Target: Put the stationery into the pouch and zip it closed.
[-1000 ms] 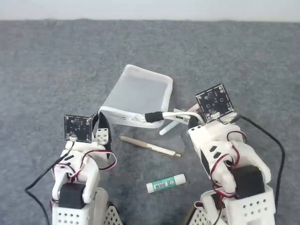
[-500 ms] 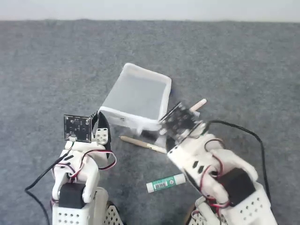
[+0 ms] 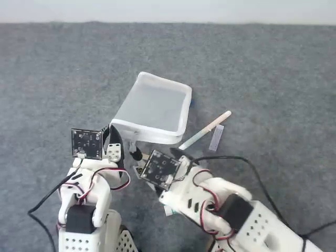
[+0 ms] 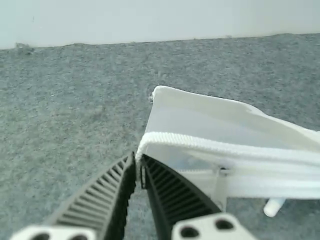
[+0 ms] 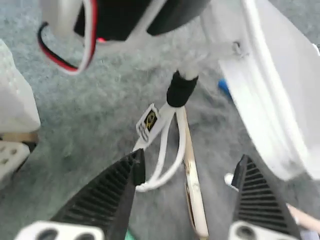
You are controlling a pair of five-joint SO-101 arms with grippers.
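While the white pouch (image 3: 155, 107) lies zipped on the grey counter (image 3: 273, 79), the left gripper's (image 4: 138, 159) fingers pinch its near zipper corner. Just before its mouth, a gold pen (image 5: 192, 200) lies under the right gripper's (image 5: 190, 160) widely spread fingers. A pale pen (image 3: 205, 131) rests beside the pouch.

You have the white translucent zip pouch (image 3: 155, 107) lying on the grey mat, still zipped, its closed mouth toward the arms and its near corner pinched in the left gripper (image 4: 137, 165). A slim gold pen (image 5: 190, 187) lies flat just before that mouth. Beside the pouch's other side you see a cream-capped white pen (image 3: 205, 130) lying diagonally, with a small pale-lilac flat strip (image 3: 216, 137) just beside it.
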